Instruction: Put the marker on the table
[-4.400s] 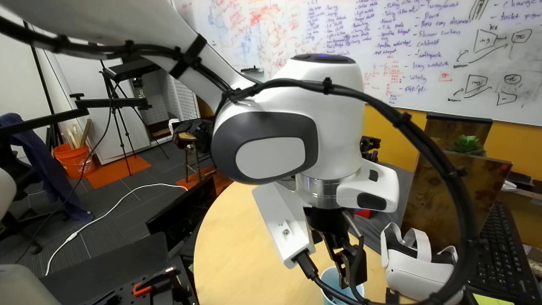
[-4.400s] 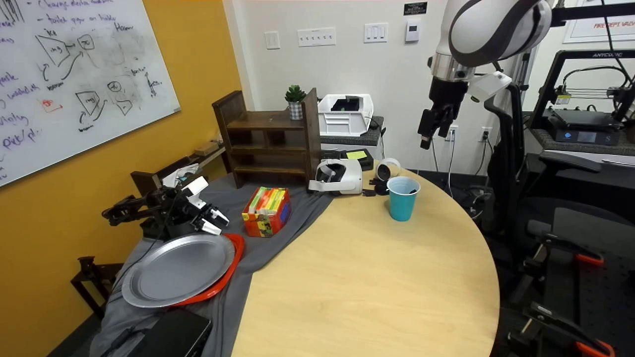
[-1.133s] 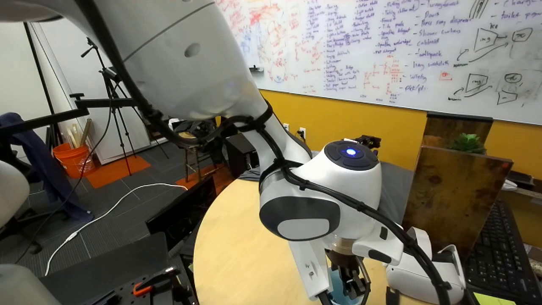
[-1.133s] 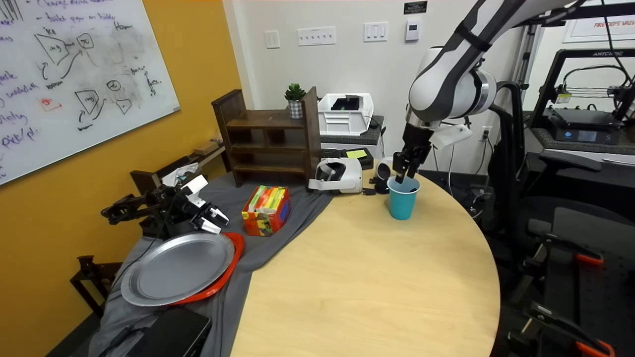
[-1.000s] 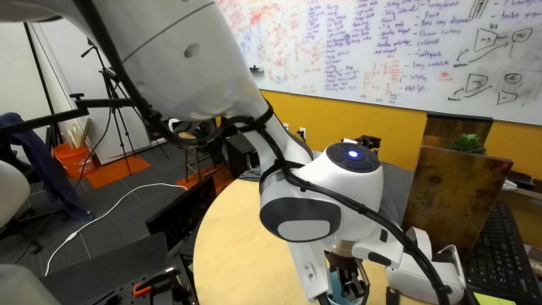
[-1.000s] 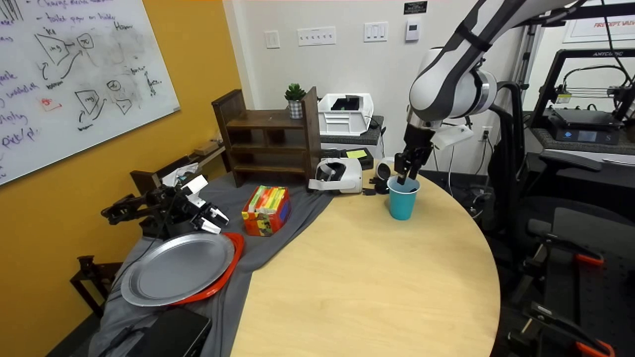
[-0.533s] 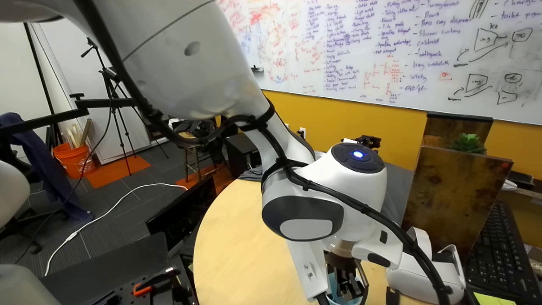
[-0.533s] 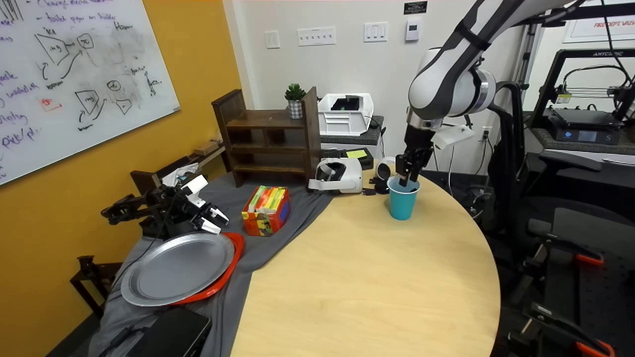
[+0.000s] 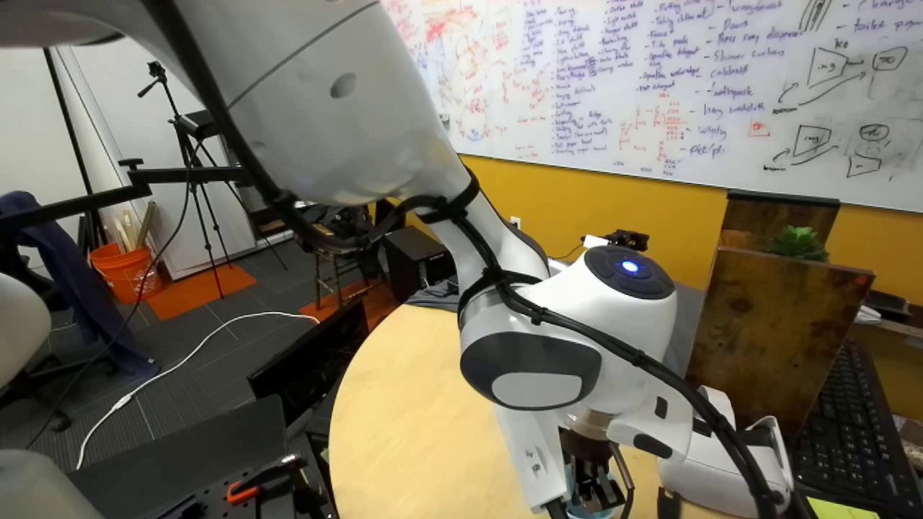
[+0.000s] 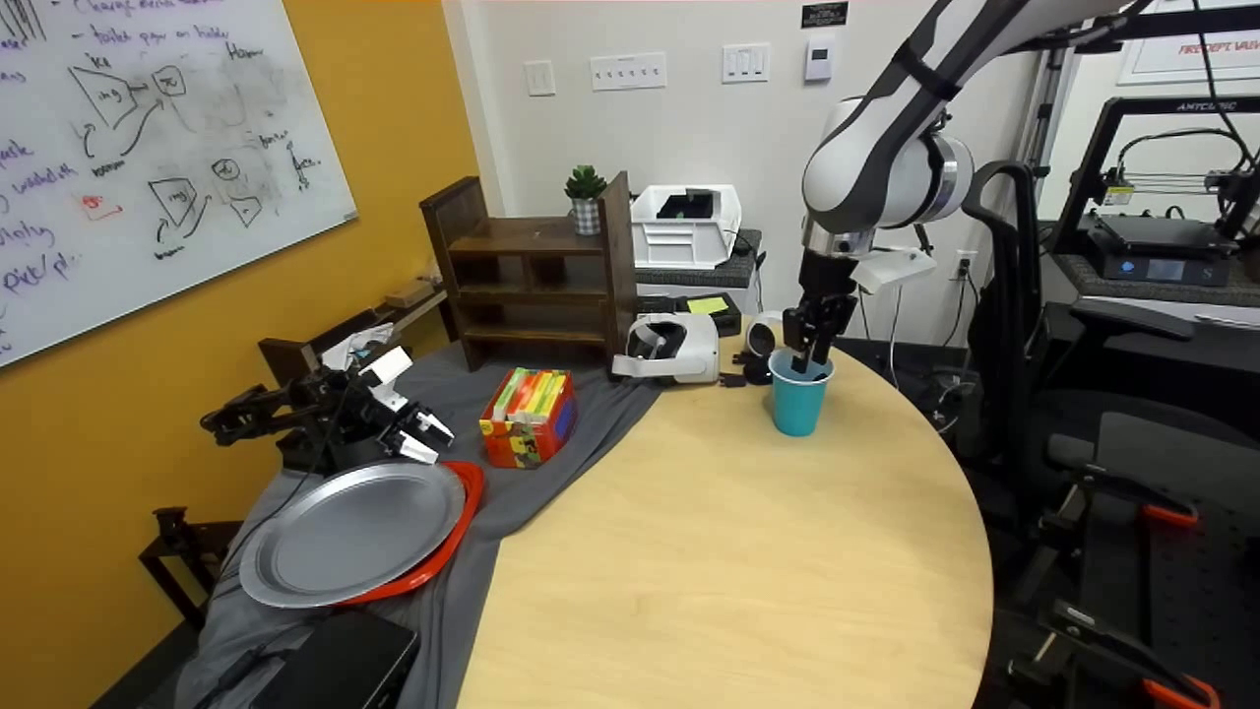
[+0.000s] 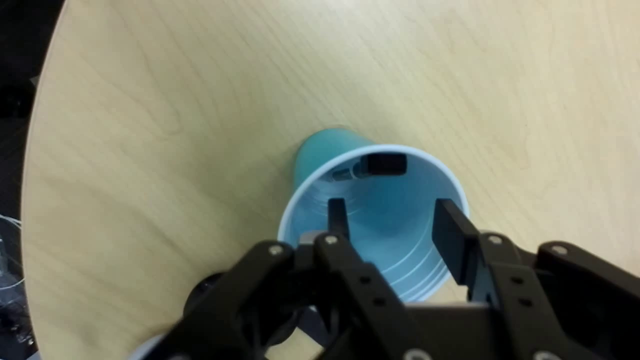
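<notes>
The marker (image 11: 385, 164), dark with a black end, leans inside the light-blue cup (image 11: 320, 150) against its wall, as the wrist view shows. That cup (image 10: 797, 409) stands upright on the pale round table (image 10: 738, 551). My gripper (image 11: 390, 205) is over the cup's mouth, its jaws part-way apart with nothing between them. The marker lies beyond the fingertips in the wrist view, apart from them. In an exterior view the gripper (image 10: 810, 364) points down at the cup, fingertips about level with the rim. The arm hides much of the cup in an exterior view (image 9: 580, 513).
A white headset (image 10: 694, 350) and small black items (image 10: 756, 371) sit close to the cup. Farther off are a brown wooden shelf (image 10: 532, 241), a red box (image 10: 529, 423) and a silver tray (image 10: 354, 537) on grey cloth. The table edge (image 11: 30, 130) curves nearby.
The arm has come down from higher up to the cup's mouth. Over the last second the gripper has shifted slightly and sunk a little toward the cup; the cup has stayed in place.
</notes>
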You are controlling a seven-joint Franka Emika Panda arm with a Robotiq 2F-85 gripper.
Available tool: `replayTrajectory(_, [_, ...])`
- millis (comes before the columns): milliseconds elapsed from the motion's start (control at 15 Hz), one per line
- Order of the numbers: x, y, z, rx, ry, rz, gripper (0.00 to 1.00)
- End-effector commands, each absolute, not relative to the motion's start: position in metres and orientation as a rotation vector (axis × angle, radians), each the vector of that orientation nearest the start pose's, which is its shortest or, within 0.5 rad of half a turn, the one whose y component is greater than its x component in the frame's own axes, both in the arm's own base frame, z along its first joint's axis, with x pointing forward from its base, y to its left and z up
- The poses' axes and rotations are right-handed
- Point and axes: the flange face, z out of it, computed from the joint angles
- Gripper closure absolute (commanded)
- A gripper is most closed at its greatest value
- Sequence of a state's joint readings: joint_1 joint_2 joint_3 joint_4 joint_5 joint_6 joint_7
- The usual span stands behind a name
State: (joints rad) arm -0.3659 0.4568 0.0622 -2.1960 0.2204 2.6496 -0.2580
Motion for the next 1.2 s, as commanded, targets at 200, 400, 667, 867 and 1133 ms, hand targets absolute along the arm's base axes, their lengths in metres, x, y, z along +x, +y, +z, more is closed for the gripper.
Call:
replayTrajectory(200, [0.54, -0.18, 0.165, -2.951, 0.357, 0.021, 0.51])
replayTrajectory(400, [0.543, -0.181, 0.161, -2.945, 0.357, 0.041, 0.51])
replayTrajectory(667, [0.547, -0.181, 0.157, -2.936, 0.354, 0.072, 0.52])
replayTrajectory(867, [0.549, -0.181, 0.154, -2.927, 0.351, 0.109, 0.51])
replayTrajectory(1133, [0.551, -0.183, 0.153, -2.92, 0.359, 0.157, 0.51])
